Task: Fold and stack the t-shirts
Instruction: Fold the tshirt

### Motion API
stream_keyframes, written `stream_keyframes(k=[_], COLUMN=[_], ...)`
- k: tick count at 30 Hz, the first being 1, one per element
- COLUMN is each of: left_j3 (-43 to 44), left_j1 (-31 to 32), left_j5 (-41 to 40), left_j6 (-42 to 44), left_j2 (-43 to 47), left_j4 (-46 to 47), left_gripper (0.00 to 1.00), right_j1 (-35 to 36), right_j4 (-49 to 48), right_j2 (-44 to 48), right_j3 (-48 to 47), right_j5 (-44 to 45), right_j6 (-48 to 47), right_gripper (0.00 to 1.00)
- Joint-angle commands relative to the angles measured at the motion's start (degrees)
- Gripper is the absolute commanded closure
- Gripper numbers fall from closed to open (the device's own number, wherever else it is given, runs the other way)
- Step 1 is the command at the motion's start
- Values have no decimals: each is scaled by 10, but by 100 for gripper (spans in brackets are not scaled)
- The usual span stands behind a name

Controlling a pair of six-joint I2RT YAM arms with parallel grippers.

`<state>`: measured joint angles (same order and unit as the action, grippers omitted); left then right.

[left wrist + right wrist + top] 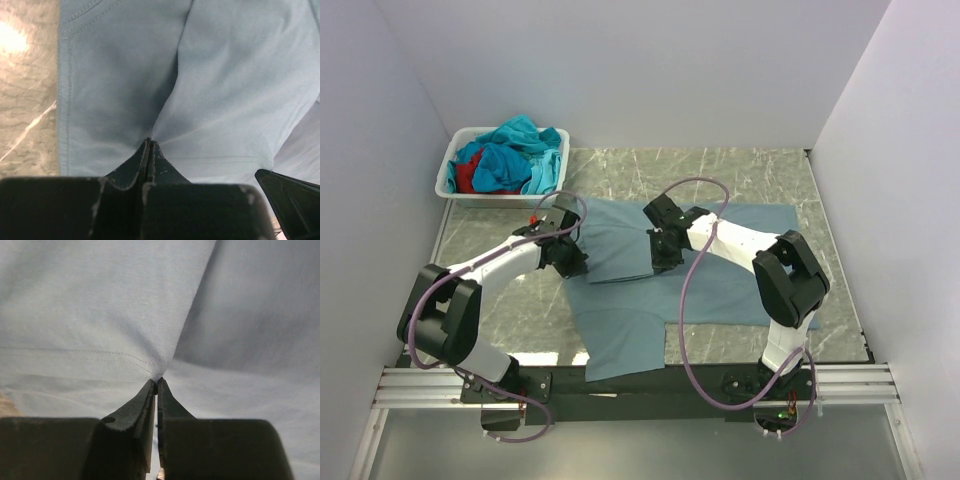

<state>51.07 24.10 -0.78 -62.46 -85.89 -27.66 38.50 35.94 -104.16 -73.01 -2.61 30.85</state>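
A dusty grey-blue t-shirt [720, 275] lies spread on the marble table, one part folded over near the middle. My left gripper [572, 263] is shut on the shirt's cloth at its left edge; in the left wrist view the fabric [235, 85] puckers at the closed fingertips [149, 145]. My right gripper [661, 258] is shut on the shirt's hem in the middle; the right wrist view shows the stitched hem [100, 352] pinched at the tips [156, 384]. More t-shirts, teal, blue and red [510, 160], are heaped in the basket.
A white plastic basket [448, 185] stands at the back left corner. White walls close in the table on three sides. Bare marble [520, 300] shows left of the shirt and behind it [720, 170].
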Motion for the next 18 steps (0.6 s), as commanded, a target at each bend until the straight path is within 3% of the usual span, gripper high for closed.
stream_keyframes(k=[1, 2, 3, 5, 6, 7, 11, 12, 13, 18], left_j3=[-11, -13, -17, -18, -13, -10, 14, 28, 36, 97], left_j1=[2, 3, 3, 3, 3, 3, 4, 4, 4, 2], left_j5=[-2, -5, -11, -15, -24, -27, -34, -36, -41, -65], left_j6=[3, 13, 17, 31, 35, 37, 57, 60, 65, 93], left_j2=[5, 6, 10, 19, 23, 33, 63, 68, 77, 54], left_j4=[-14, -15, -14, -17, -22, -26, -35, -38, -39, -36], left_gripper=[98, 96, 83, 60, 42, 34, 12, 1, 1, 0], right_j1=[3, 3, 3, 3, 3, 3, -2, -6, -9, -95], right_j4=[-4, -8, -8, -7, -3, 3, 46, 52, 55, 36], right_j2=[33, 34, 38, 41, 41, 41, 58, 64, 71, 128], right_j3=[19, 22, 28, 31, 29, 24, -2, -12, -17, -11], right_j5=[-7, -8, -8, -14, -14, -1, 53, 62, 69, 50], right_j6=[8, 10, 10, 4, 2, -1, -10, -11, -11, -17], right_gripper=[86, 84, 80, 63, 50, 39, 26, 20, 15, 12])
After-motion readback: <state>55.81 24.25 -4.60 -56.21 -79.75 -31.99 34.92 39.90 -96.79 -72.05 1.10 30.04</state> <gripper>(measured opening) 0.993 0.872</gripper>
